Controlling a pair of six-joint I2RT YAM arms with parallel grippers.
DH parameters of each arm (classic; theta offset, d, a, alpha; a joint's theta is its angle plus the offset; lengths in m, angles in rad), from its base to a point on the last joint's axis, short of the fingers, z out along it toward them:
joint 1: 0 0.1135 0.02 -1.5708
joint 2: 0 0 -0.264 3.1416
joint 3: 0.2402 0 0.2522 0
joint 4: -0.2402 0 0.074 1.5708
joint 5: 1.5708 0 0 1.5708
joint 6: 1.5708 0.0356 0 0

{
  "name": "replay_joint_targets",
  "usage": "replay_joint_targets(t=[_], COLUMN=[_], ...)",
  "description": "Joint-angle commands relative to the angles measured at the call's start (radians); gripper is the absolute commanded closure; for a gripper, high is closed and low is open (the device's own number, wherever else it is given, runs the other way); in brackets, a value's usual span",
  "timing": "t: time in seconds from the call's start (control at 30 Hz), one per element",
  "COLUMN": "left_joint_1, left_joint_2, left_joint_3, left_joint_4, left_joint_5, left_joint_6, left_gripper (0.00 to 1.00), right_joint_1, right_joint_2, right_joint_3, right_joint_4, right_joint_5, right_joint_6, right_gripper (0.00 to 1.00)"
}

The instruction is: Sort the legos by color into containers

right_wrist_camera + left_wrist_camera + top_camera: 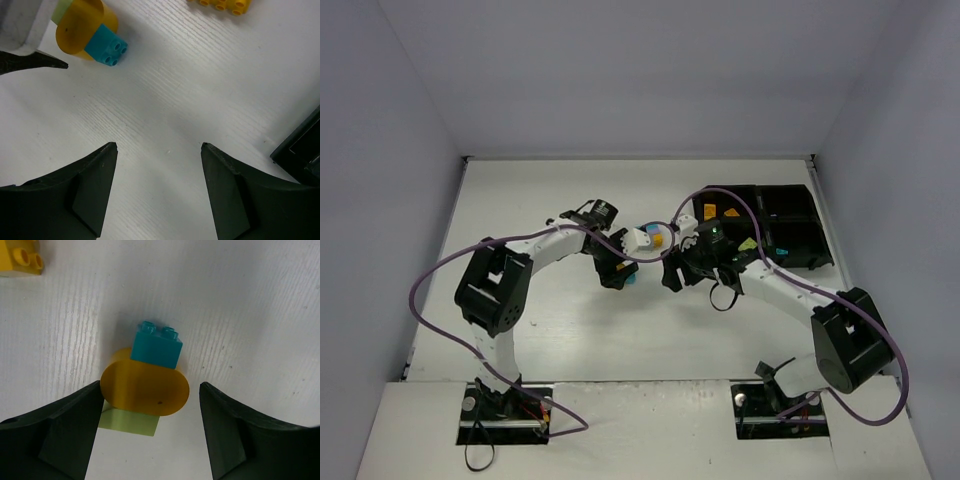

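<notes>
Spread jaws of left gripper (151, 389) bracket lego cluster (146, 375)
Long axis points straight ahead; right gripper (159, 147) spread, empty, farther

The tray (790, 235) sits at the far right of the table (550, 330), with bricks (730, 213) in its boxes. Left of the tray, a small pile lies between the fingers of the left gripper (150, 390), closer to one finger. In the pile, a round brick (145, 389) lies on a flat brick (131, 421), with a square brick (156, 346) just behind. The right gripper (159, 150) hangs over bare table, between the pile and the tray's corner.
</notes>
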Motion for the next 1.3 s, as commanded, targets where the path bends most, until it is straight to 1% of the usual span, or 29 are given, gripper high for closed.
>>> replay_joint_targets(t=[0.0, 0.17, 0.23, 0.33, 0.47, 0.5, 0.57, 0.6, 0.67, 0.83, 0.87, 0.9, 0.93, 1.03, 1.13, 1.17, 1.27], left_joint_1=[-0.018, -0.021, -0.023, -0.024, -0.029, -0.029, -0.029, -0.029, -0.026, -0.020, -0.012, -0.008, -0.002, 0.011, 0.011, 0.011, 0.011], left_joint_2=[-0.053, -0.041, -0.048, -0.056, -0.059, -0.061, -0.071, -0.090, -0.119, -0.251, -0.272, -0.320, -0.344, -0.439, -0.521, -0.560, -0.617], left_joint_3=[-0.004, -0.016, -0.040, -0.057, -0.059, -0.060, -0.068, -0.073, -0.097, -0.137, -0.158, -0.171, -0.186, -0.252, -0.304, -0.318, -0.362], left_joint_4=[0.065, 0.120, 0.168, 0.186, 0.176, 0.171, 0.172, 0.180, 0.201, 0.264, 0.299, 0.321, 0.350, 0.482, 0.537, 0.579, 0.632], left_joint_5=[-0.034, -0.049, -0.052, -0.054, -0.039, -0.037, -0.034, -0.034, -0.032, -0.052, -0.058, -0.062, -0.066, -0.091, -0.112, -0.115, -0.112], left_joint_6=[0.046, 0.026, 0.014, 0.008, 0.011, 0.011, 0.003, -0.001, -0.020, -0.055, -0.064, -0.078, -0.113, -0.178, -0.236, -0.248, -0.304], left_gripper=[0.30, 0.30, 0.30, 0.31, 0.38, 0.42, 0.47, 0.54, 0.57, 0.70, 0.72, 0.79, 0.80, 0.80, 0.80, 0.80, 0.80], right_joint_1=[-0.007, -0.008, -0.008, -0.008, -0.012, -0.012, -0.018, -0.021, -0.022, -0.024, -0.024, -0.024, -0.024, -0.025, -0.025, -0.025, -0.012], right_joint_2=[-0.042, -0.043, -0.043, -0.046, -0.059, -0.065, -0.069, -0.075, -0.083, -0.109, -0.118, -0.121, -0.125, -0.129, -0.118, -0.114, -0.092], right_joint_3=[0.008, 0.003, 0.000, -0.006, -0.011, -0.011, -0.009, -0.009, -0.005, 0.021, 0.032, 0.041, 0.051, 0.104, 0.173, 0.193, 0.267], right_joint_4=[0.028, 0.028, 0.028, 0.028, 0.028, 0.028, 0.028, 0.028, 0.028, 0.019, 0.017, 0.016, 0.009, -0.007, -0.026, -0.030, -0.032], right_joint_5=[-0.009, -0.011, -0.009, -0.009, -0.009, -0.009, -0.011, -0.012, -0.023, -0.035, -0.038, -0.040, -0.045, -0.068, -0.086, -0.085, -0.078], right_joint_6=[0.010, 0.011, 0.013, 0.016, 0.019, 0.020, 0.020, 0.023, 0.028, 0.062, 0.071, 0.094, 0.106, 0.158, 0.219, 0.236, 0.301], right_gripper=[0.36, 0.36, 0.36, 0.36, 0.36, 0.36, 0.36, 0.36, 0.36, 0.39, 0.39, 0.39, 0.39, 0.40, 0.40, 0.41, 0.41])
